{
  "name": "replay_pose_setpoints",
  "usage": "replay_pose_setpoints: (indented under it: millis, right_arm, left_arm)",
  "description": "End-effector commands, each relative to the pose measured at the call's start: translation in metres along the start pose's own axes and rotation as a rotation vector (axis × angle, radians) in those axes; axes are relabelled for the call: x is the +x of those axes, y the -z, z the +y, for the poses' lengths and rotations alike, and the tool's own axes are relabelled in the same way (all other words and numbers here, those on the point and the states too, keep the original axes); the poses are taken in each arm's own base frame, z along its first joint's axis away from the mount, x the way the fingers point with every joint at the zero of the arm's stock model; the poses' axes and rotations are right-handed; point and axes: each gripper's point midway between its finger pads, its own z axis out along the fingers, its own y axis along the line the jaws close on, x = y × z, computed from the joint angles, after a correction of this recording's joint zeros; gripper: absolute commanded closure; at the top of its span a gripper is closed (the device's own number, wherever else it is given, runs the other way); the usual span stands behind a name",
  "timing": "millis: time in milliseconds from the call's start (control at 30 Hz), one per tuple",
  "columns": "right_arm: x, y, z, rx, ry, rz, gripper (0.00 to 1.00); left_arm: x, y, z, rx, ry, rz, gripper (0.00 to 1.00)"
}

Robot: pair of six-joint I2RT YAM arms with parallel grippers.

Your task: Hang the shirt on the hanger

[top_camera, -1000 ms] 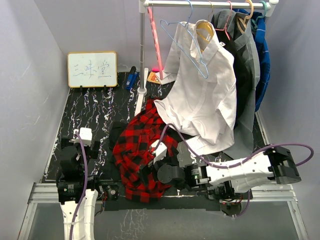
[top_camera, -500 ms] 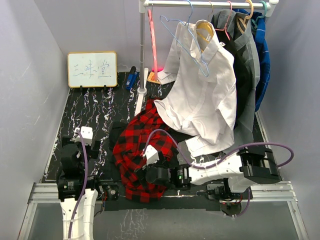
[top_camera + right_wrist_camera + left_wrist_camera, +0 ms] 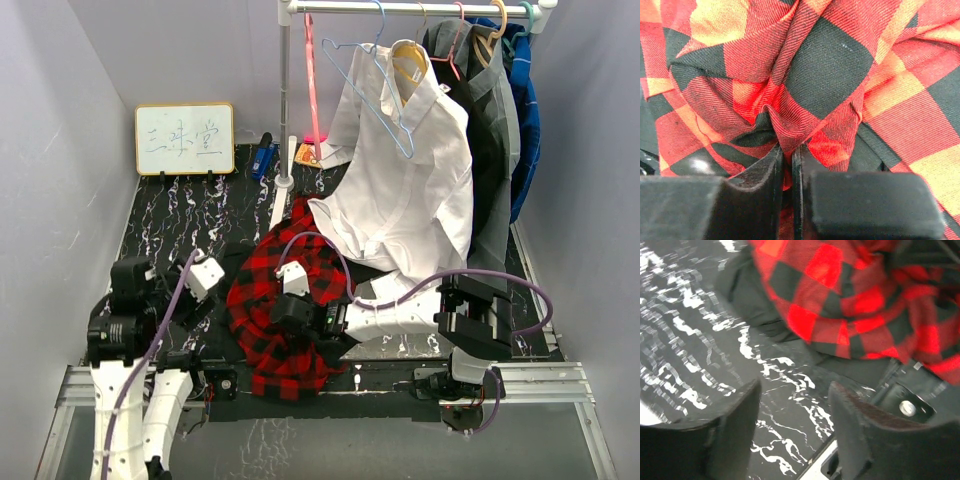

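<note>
The plaid shirt (image 3: 262, 290) lies heaped on the dark marbled surface (image 3: 190, 225), well apart from the blue wire hanger (image 3: 396, 98), which hangs on the rail (image 3: 420, 8) in front of a white shirt (image 3: 400, 200). The right gripper (image 3: 788, 152) reaches low across into the heap. Its jaws are nearly closed, pinching a fold of plaid cloth, likely so the garment can be lifted and opened out. The left gripper (image 3: 794, 390) hovers just beside the heap's left edge, jaws about half open and empty, apparently placed to take a second hold on the fabric.
</note>
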Motion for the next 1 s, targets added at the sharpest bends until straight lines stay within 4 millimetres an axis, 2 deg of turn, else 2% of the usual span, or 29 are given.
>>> replay_pose_setpoints:
  millis: [0,33,67,100,200,267,433,533,600,733,767,833,867,900,933,967]
  right_arm:
    - [-0.034,0.012,0.014,-0.033,-0.045,-0.061,1.0]
    - [-0.042,0.015,0.013,-0.033,-0.053,-0.075,1.0]
    - [-0.05,0.019,0.013,-0.034,-0.06,-0.091,1.0]
    - [-0.062,0.024,0.011,-0.036,-0.067,-0.114,1.0]
    - [-0.101,0.039,0.008,-0.046,-0.084,-0.187,1.0]
    - [-0.135,0.048,0.001,-0.053,-0.117,-0.235,1.0]
    - [-0.203,0.043,-0.037,-0.026,-0.192,-0.304,1.0]
    - [-0.221,0.02,-0.05,0.004,-0.18,-0.306,1.0]
    - [-0.229,0.001,-0.058,0.009,-0.191,-0.291,1.0]
    - [-0.229,-0.046,-0.074,0.028,-0.21,-0.238,1.0]
    - [-0.227,-0.057,-0.077,0.026,-0.215,-0.223,1.0]
    - [-0.225,-0.071,-0.081,0.003,-0.232,-0.194,0.96]
    - [-0.224,-0.075,-0.082,-0.013,-0.241,-0.179,0.86]
    - [-0.224,-0.076,-0.082,-0.026,-0.248,-0.173,0.73]
    - [-0.227,-0.072,-0.081,-0.04,-0.25,-0.183,0.53]
    - [-0.225,-0.067,-0.081,-0.056,-0.244,-0.192,0.37]
  left_arm:
    - [-0.012,0.013,-0.059,0.347,-0.115,-0.077,0.54]
    - [-0.016,0.013,-0.056,0.34,-0.125,-0.092,0.62]
    - [-0.019,0.012,-0.052,0.326,-0.132,-0.103,0.76]
    - [-0.022,0.01,-0.047,0.307,-0.137,-0.111,1.0]
    - [-0.03,0.01,-0.038,0.276,-0.154,-0.126,1.0]
    - [-0.036,0.014,-0.037,0.275,-0.178,-0.151,1.0]
    - [-0.052,0.024,-0.036,0.279,-0.2,-0.187,1.0]
    - [-0.056,0.026,-0.035,0.273,-0.202,-0.202,1.0]
    - [-0.057,0.021,-0.025,0.224,-0.189,-0.206,1.0]
    - [-0.06,0.009,-0.007,0.133,-0.165,-0.231,1.0]
    - [-0.06,0.006,-0.005,0.129,-0.156,-0.233,0.95]
    - [-0.059,-0.001,-0.002,0.133,-0.124,-0.232,0.54]
    - [-0.057,-0.005,-0.002,0.142,-0.097,-0.229,0.41]
    - [-0.056,-0.009,-0.002,0.151,-0.079,-0.229,0.34]
    - [-0.057,-0.012,-0.001,0.155,-0.068,-0.237,0.31]
    - [-0.058,-0.014,0.001,0.149,-0.052,-0.243,0.28]
